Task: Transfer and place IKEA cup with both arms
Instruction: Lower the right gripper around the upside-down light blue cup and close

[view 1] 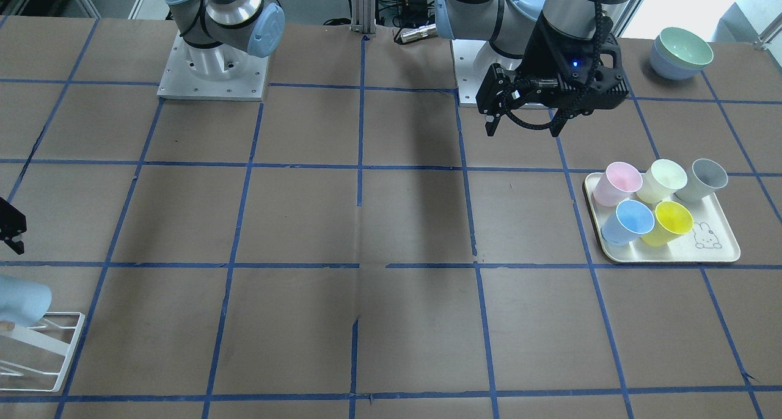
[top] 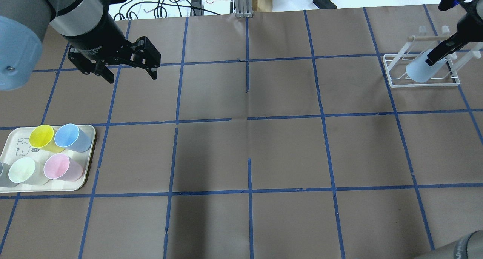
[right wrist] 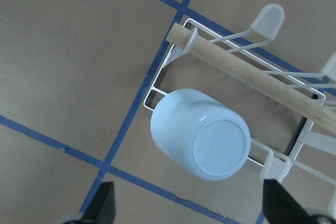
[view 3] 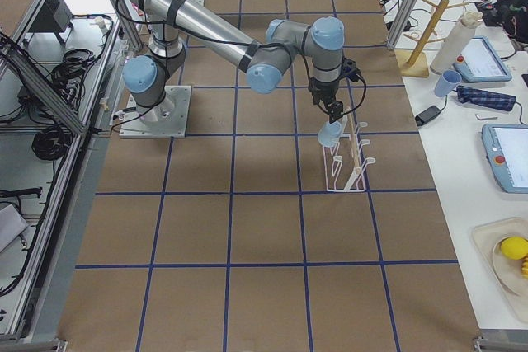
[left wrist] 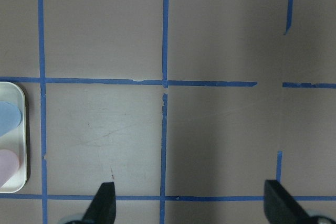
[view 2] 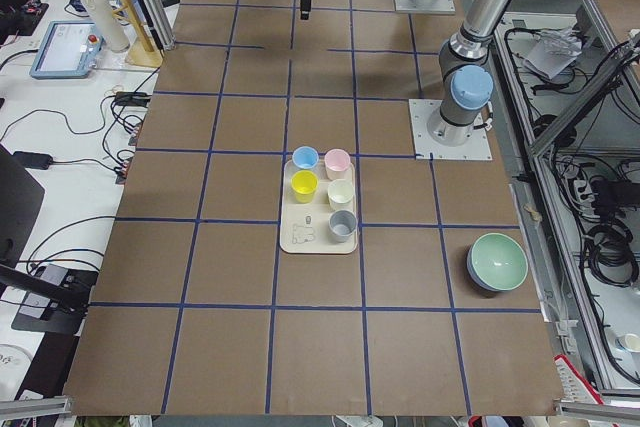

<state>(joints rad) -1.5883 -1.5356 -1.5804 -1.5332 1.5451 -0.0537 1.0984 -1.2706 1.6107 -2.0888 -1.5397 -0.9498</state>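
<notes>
The IKEA cup is pale whitish blue and sits bottom-up and tilted on a peg of the white wire rack. It also shows in the overhead view and at the left edge of the front view. My right gripper is open just above the cup, its fingers spread wider than the cup and not touching it; it also shows in the overhead view. My left gripper is open and empty, hanging above bare table beyond the tray.
The tray holds a deeper blue cup, a yellow cup, a pink cup, a pale green cup and a grey cup. Stacked bowls stand near the left arm's base. The rack has a wooden bar.
</notes>
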